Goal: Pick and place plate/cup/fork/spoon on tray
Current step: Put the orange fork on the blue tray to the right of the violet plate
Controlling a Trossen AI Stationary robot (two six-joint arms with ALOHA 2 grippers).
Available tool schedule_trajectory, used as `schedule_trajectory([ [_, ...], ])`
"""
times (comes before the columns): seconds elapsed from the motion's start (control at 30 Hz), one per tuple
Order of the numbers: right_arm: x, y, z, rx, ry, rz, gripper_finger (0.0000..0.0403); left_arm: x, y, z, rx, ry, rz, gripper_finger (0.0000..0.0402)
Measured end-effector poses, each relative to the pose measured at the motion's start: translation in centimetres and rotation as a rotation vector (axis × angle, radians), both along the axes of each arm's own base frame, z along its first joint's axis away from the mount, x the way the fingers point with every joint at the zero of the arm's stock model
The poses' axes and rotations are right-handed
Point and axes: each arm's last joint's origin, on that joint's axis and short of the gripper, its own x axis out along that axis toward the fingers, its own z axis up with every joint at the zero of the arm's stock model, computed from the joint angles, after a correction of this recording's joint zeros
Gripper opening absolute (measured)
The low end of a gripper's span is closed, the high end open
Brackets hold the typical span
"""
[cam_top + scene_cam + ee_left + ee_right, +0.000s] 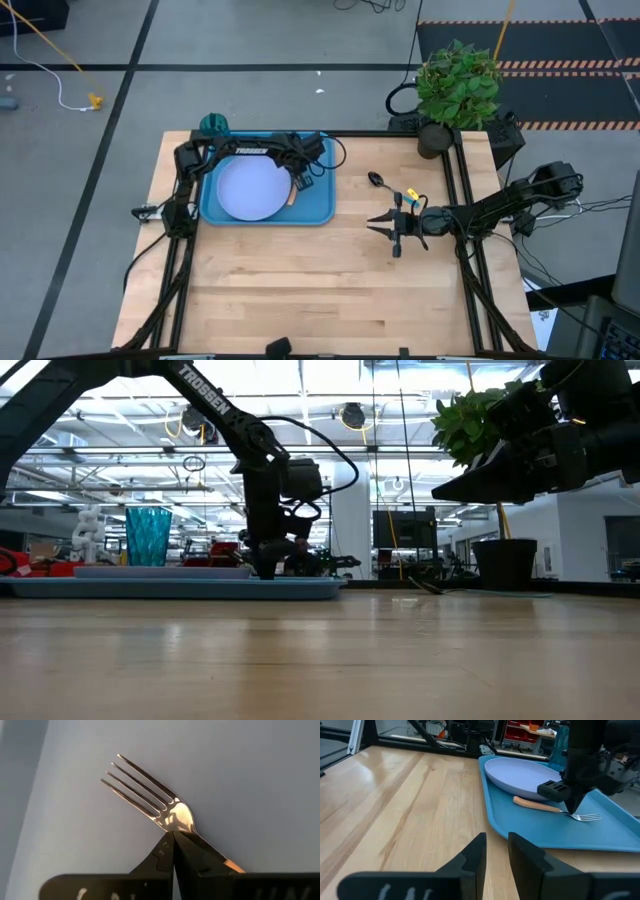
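Observation:
The blue tray (318, 210) lies on the table's left half, with the lavender-white plate (248, 188) on it. The teal cup (213, 125) stands upright at the tray's far left corner; it also shows in the low view (148, 536). My left gripper (298, 186) is down on the tray, right of the plate, shut on the fork (145, 790). The spoon (378, 180) lies on the bare table right of the tray. My right gripper (376, 225) is open and empty, just nearer than the spoon, pointing toward the tray. My left gripper pinches the fork's neck (186, 831), between the tines and the orange handle, with its two fingertips. The fingers come from above, pointing down, and lie across the fork. The fork lies on the tray floor, tines (589, 816) flat, handle (532, 804) against the plate's rim.
A potted plant (455, 85) stands at the table's far right corner. Bare wood lies across the table's near half and between the tray and my right gripper. Black frame rails run along the table's left and right sides.

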Motion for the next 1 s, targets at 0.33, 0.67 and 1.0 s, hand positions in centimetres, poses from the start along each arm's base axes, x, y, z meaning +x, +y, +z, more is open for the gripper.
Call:
schedule_trajectory([
  [0.33, 0.0, 0.0, 0.0, 0.0, 0.0, 0.0, 0.007, -0.4, 0.7, -0.1, -0.025, -0.025, 0.08, 0.0005],
  [0.67, 0.0, 0.0, -0.1, -0.021, 0.017, 0.004, 0.007, -0.5, -0.4, 0.3, -0.108, -0.031, 0.13, 0.0005],
  [1.0, 0.0, 0.0, -0.1, -0.024, 0.015, 0.006, 0.007, -0.1, -3.0, 3.4, -0.082, -0.085, 0.096, 0.0005],
])
